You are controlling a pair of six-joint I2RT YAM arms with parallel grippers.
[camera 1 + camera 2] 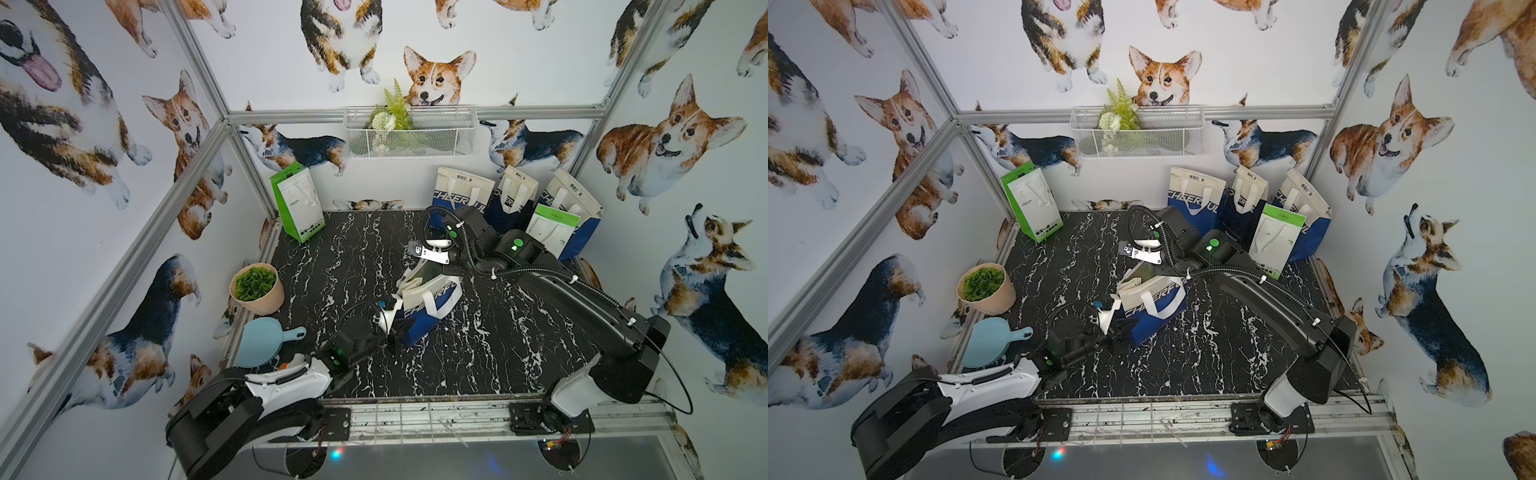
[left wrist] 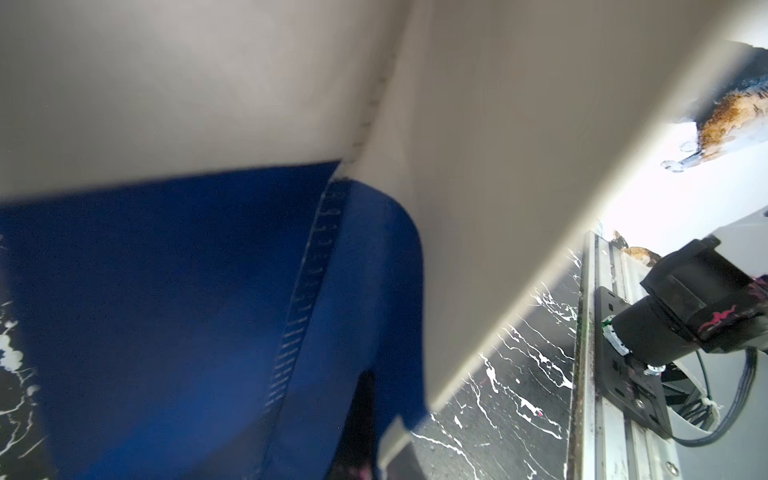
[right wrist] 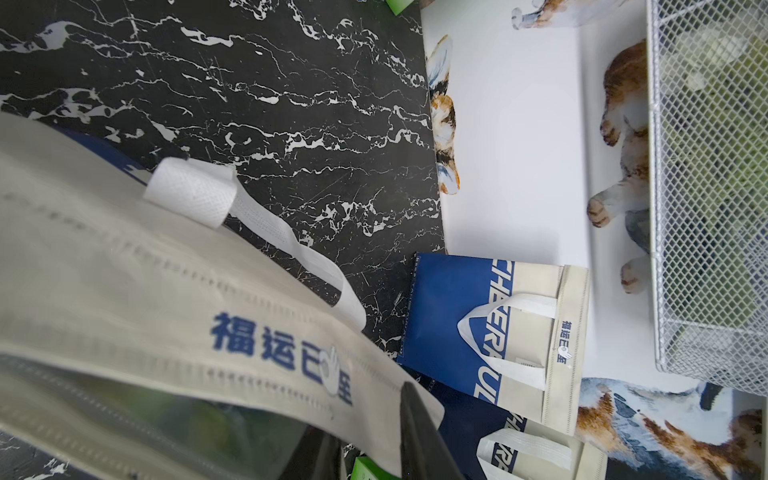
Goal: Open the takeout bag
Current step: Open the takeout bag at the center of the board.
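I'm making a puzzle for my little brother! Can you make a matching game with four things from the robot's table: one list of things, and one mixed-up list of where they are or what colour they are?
Things
1. takeout bag
2. plant pot
3. basket
4. pan

Clues
A. light blue
B. hangs on the back wall
C. blue and cream, in the middle of the table
D. peach-coloured

Pairs: 1-C, 2-D, 3-B, 4-A

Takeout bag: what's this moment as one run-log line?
takeout bag: standing, mouth partly open; left jaws: shut on lower edge; right jaws: at top rim, grip unclear
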